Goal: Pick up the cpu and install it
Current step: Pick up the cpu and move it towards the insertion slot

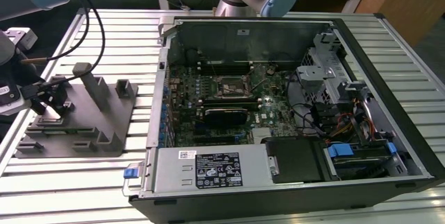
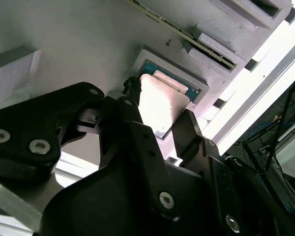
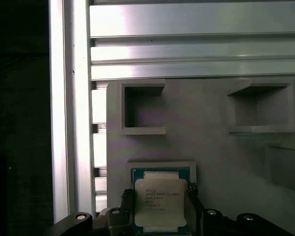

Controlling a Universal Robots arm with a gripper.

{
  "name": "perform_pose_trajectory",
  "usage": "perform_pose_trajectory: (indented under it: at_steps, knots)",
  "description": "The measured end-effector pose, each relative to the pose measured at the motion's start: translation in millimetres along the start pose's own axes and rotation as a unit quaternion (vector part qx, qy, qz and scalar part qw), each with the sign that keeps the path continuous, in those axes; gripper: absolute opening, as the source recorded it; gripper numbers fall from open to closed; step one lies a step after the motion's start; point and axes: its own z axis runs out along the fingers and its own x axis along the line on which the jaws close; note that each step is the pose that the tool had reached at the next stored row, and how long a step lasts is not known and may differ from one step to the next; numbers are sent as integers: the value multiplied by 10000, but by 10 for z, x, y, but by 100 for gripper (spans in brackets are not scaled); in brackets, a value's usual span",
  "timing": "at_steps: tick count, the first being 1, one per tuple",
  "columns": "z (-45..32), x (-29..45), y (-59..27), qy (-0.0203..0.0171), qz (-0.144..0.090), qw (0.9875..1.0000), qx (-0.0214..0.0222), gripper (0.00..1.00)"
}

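First wrist view, cpu: lies flat, silver lid up, in a shallow pocket of the grey holder.
Handling: light, stiff and thin by my judgement; slick lid, underside probably delicate; best taken by two opposite edges and kept level.
My gripper: jaws stand either side of the cpu; clamped or merely beside, I cannot tell.
Hidden: my black linkage covers the cpu's near edge and the pocket rim there.

exterior view: evenly bright | second wrist view: shadowed, glare on cpu
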Motion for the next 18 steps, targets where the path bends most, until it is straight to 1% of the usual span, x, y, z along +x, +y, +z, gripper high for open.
perform_pose_trajectory:
  at_steps: [5,9,15,17,18]
  knots:
    - [0,0,1,-1,0,10000,-1,53]
    - [-37,-1,3,-1,0,10000,0,53]
    - [-45,-1,3,-1,0,10000,-1,53]
    - [-47,-1,3,-1,0,10000,0,54]
    - [-47,-1,3,-1,0,10000,0,60]
